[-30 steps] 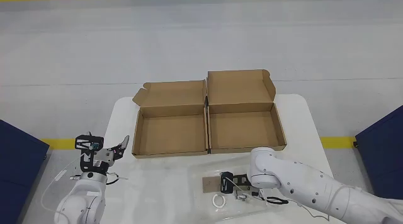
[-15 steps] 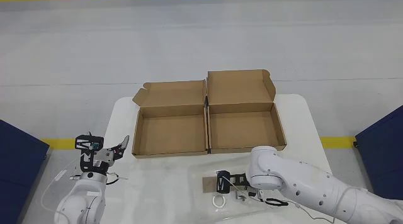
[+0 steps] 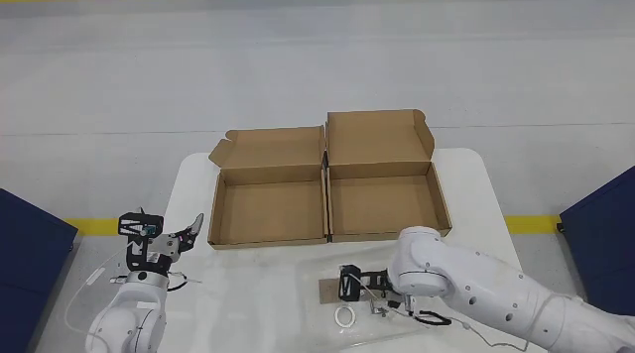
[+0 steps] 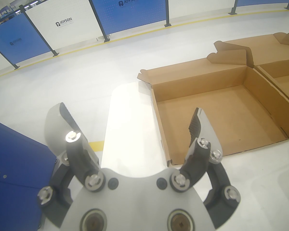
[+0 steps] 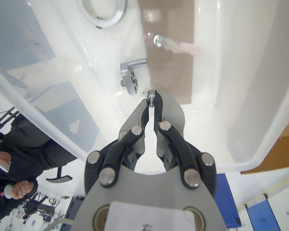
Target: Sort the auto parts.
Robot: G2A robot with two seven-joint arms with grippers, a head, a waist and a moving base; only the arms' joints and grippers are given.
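One screw (image 5: 150,96) sits clamped in the right pincer (image 5: 151,102).

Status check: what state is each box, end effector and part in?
Left box: lid open, empty.
Right box: lid open, empty.
Left end effector: open, holding nothing.
Right end effector: shut on a small screw.
Metal ring: lying loose in the clear bin.
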